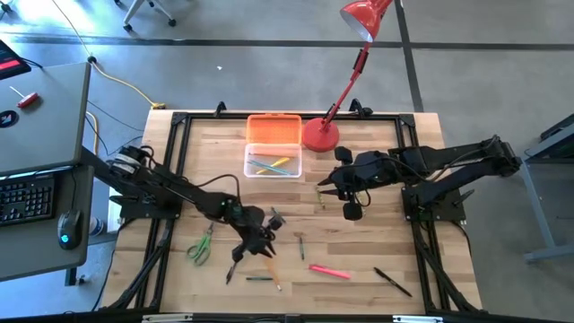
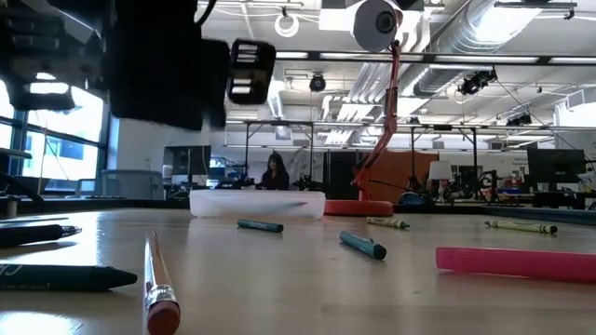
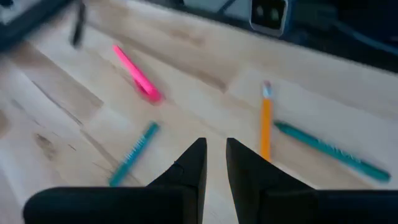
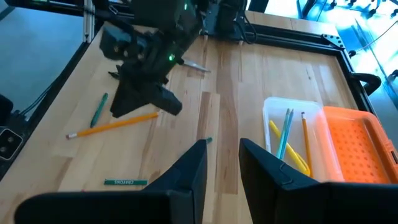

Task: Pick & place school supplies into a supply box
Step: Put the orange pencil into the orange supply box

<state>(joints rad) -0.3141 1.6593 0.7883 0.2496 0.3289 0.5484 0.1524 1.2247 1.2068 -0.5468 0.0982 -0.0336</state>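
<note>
The supply box stands at the far middle of the table, its clear base holding a few pens and its orange lid folded open behind it. Loose school supplies lie flat near the front: green-handled scissors, an orange pencil, a teal pen, a teal crayon, a pink marker and a black pen. My left gripper hovers tilted down beside the pencil, narrowly open, with nothing between its fingers. My right gripper hangs open and high right of the box.
A red desk lamp stands with its round base right of the box, its arm leaning over the far edge. A black frame borders the wooden table. A desk with a keyboard is at the left.
</note>
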